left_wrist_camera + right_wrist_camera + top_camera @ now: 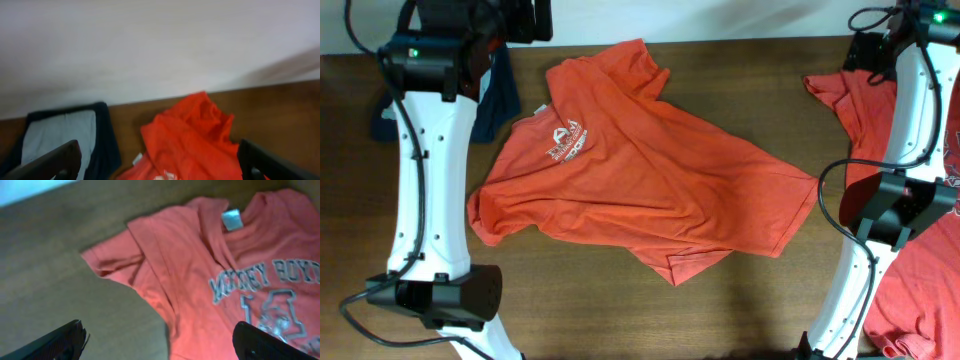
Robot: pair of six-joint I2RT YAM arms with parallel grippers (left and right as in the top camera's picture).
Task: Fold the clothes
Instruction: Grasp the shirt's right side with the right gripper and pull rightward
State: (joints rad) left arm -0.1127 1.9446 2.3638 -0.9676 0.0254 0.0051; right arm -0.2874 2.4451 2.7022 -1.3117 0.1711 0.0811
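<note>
One of the clothes, an orange-red T-shirt (650, 170) with a white chest print (565, 142), lies crumpled and unfolded across the middle of the wooden table. In the left wrist view its sleeve (195, 135) shows ahead between the fingers. My left gripper (160, 170) is open and empty, held above the table's far left corner. A second orange-red shirt (225, 280) with grey lettering and a white neck tag (231, 219) lies at the right. My right gripper (157, 347) hangs open above that shirt's edge, holding nothing.
A dark blue garment (500, 90) lies at the far left, seen with a pale grey panel (65, 135) in the left wrist view. The second shirt spreads down the right edge (920, 280). The white left arm (425, 180) and right arm (905, 110) flank the middle shirt.
</note>
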